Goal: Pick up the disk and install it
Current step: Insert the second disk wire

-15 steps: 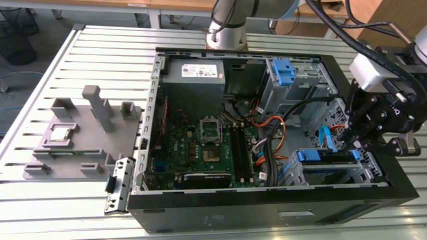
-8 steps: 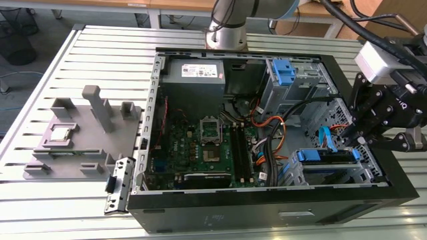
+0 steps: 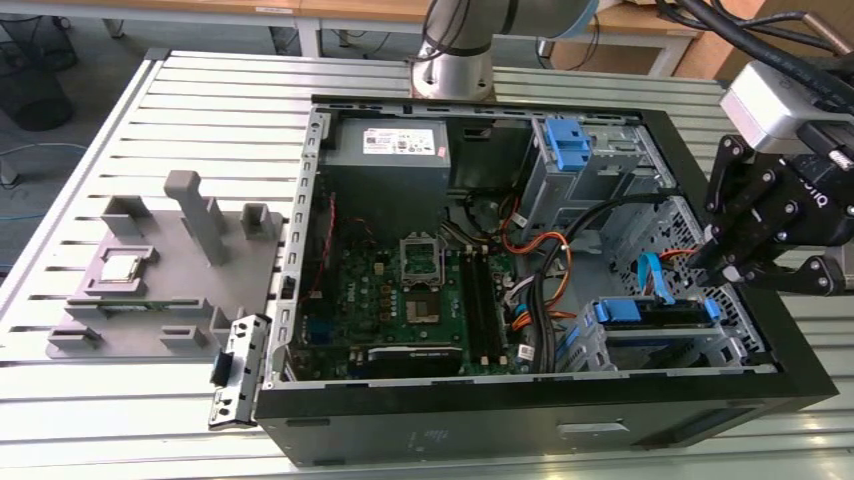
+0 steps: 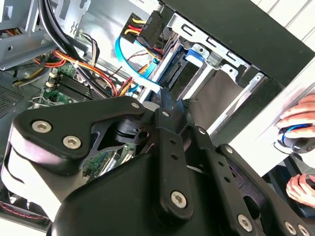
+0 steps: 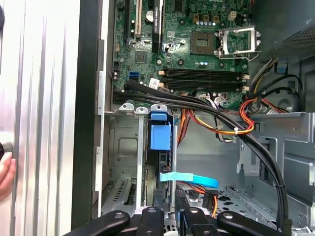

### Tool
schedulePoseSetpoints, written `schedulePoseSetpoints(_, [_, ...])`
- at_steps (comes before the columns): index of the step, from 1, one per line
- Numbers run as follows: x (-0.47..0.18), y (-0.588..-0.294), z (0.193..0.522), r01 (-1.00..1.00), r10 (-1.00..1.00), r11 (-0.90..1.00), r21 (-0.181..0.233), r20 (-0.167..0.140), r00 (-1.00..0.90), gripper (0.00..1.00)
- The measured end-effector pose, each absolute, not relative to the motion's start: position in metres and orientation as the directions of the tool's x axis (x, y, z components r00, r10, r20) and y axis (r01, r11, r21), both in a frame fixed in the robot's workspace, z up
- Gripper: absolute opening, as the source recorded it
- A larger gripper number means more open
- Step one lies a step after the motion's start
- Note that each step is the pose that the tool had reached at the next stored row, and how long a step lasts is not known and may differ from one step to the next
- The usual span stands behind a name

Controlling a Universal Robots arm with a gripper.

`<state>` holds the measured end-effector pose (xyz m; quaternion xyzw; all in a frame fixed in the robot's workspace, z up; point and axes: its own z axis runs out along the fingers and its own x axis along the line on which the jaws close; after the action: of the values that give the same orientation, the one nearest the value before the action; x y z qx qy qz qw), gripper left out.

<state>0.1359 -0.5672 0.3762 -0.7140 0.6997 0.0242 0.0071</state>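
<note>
The disk (image 3: pixel 654 312) sits edge-on inside the lower drive cage of the open computer case (image 3: pixel 534 430), with blue rails at its end. Both wrist views show its blue rail tab (image 5: pixel 160 135) (image 4: pixel 194 53) at the mouth of the cage. My gripper (image 3: pixel 750 275) hangs just above that cage, at the exterior view's right. Its black fingers (image 4: pixel 165 101) are slightly open, with nothing between them, a short way off the disk's end. In the first wrist view the gripper (image 5: pixel 167 212) is close to a light blue flat cable (image 5: pixel 189 178).
A lone blue bracket (image 3: pixel 571 145) stands in the upper bay beside the grey power supply (image 3: pixel 390 150). Thick black and orange cables (image 5: pixel 231 125) cross the motherboard (image 3: pixel 414 290). A grey parts fixture (image 3: pixel 147 280) lies left of the case. A person's hand (image 4: pixel 300 118) rests outside it.
</note>
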Motion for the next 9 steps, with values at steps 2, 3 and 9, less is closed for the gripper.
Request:
schedulePoseSetpoints(2, [0.1359, -0.5671, 0.3764, -1.000, -0.999, -0.021, 0.024, -0.044, 0.020, 0.24])
schedulePoseSetpoints(3, [0.1359, -0.5671, 0.3765, -1.000, -0.999, -0.021, 0.024, -0.044, 0.020, 0.24])
schedulePoseSetpoints(9, [0.1358, -0.5627, 0.3765, -1.000, -0.999, -0.021, 0.024, -0.044, 0.020, 0.24])
